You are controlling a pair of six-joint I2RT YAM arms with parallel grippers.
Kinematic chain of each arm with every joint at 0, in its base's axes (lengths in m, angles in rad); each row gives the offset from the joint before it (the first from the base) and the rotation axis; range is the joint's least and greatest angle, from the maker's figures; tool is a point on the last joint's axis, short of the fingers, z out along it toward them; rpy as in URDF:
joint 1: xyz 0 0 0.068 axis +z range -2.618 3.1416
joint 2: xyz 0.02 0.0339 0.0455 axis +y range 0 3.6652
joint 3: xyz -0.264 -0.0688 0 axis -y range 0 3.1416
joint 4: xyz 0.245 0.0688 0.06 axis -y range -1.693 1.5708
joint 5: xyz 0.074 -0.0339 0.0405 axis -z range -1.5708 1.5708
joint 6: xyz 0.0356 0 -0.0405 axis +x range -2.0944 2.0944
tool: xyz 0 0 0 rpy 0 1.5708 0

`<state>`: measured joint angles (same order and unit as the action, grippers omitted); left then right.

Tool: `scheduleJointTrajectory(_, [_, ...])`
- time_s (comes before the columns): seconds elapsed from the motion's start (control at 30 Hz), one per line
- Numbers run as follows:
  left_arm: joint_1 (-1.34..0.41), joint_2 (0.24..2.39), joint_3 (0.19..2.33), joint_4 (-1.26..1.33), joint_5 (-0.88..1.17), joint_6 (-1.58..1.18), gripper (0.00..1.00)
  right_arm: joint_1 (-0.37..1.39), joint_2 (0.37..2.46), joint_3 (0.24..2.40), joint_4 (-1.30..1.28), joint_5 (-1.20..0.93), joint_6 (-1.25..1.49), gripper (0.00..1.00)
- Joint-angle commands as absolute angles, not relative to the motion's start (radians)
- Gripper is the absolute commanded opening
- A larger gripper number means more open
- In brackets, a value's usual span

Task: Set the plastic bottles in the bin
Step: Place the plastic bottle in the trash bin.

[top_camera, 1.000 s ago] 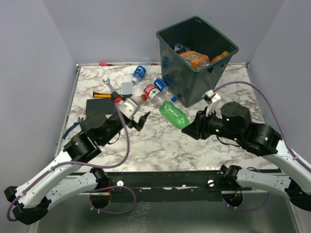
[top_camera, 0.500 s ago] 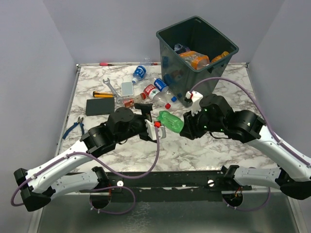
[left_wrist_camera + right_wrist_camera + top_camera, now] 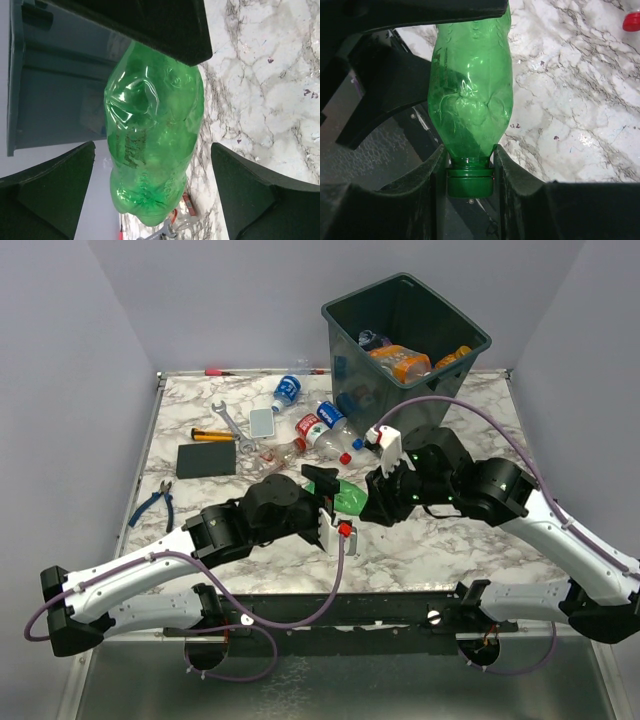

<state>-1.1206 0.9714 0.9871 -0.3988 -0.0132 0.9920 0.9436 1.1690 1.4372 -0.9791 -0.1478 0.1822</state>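
A crumpled green plastic bottle (image 3: pixel 347 502) hangs well above the table's middle. My right gripper (image 3: pixel 469 155) is shut on its neck, just above the green cap (image 3: pixel 470 182). My left gripper (image 3: pixel 152 147) is open, a finger on each side of the bottle's (image 3: pixel 152 135) base end without touching it. The bin (image 3: pixel 405 425) stands at the back right and holds orange bottles (image 3: pixel 400 362). More bottles lie left of the bin: a blue-labelled one (image 3: pixel 287 391), a red-labelled one (image 3: pixel 310 426) and a clear one (image 3: pixel 275 449).
A wrench (image 3: pixel 228 422), a grey slab (image 3: pixel 261 421), a black slab (image 3: pixel 206 460) and a yellow-handled tool (image 3: pixel 210 436) lie at the back left. Pliers (image 3: pixel 155 500) sit near the left edge. The red cap (image 3: pixel 345 457) before the bin is on the red-labelled bottle.
My right gripper has kept the green bottle near the centre. My left arm has swung right from the back left, and its open fingers now straddle the bottle's base.
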Motion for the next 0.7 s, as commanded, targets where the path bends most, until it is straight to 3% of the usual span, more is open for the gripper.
scheduleJointTrajectory(0.0, [-1.127,0.986,1.010,-0.398,-0.072,1.022,0.95,0.949,1.137,1.470,-0.974,-0.225,0.143,0.01])
scheduleJointTrajectory(0.33, [-1.127,1.018,1.030,-0.384,-0.083,1.002,0.73,0.948,1.118,1.456,-0.964,-0.252,0.154,0.01])
scheduleJointTrajectory(0.47, [-1.128,1.003,1.015,-0.357,-0.077,1.003,0.49,0.948,1.120,1.455,-0.954,-0.261,0.158,0.00])
scheduleJointTrajectory(0.53, [-1.128,0.990,1.002,-0.337,-0.075,1.006,0.42,0.948,1.118,1.456,-0.950,-0.262,0.161,0.01])
scheduleJointTrajectory(0.57, [-1.129,0.984,0.996,-0.331,-0.074,1.006,0.42,0.948,1.118,1.458,-0.950,-0.264,0.163,0.05])
scheduleJointTrajectory(0.6, [-1.129,0.977,0.991,-0.325,-0.073,1.003,0.41,0.948,1.119,1.463,-0.952,-0.256,0.167,0.20])
scheduleJointTrajectory(0.67, [-1.129,0.967,0.982,-0.314,-0.074,0.994,0.41,0.949,1.125,1.483,-0.967,-0.251,0.172,0.61])
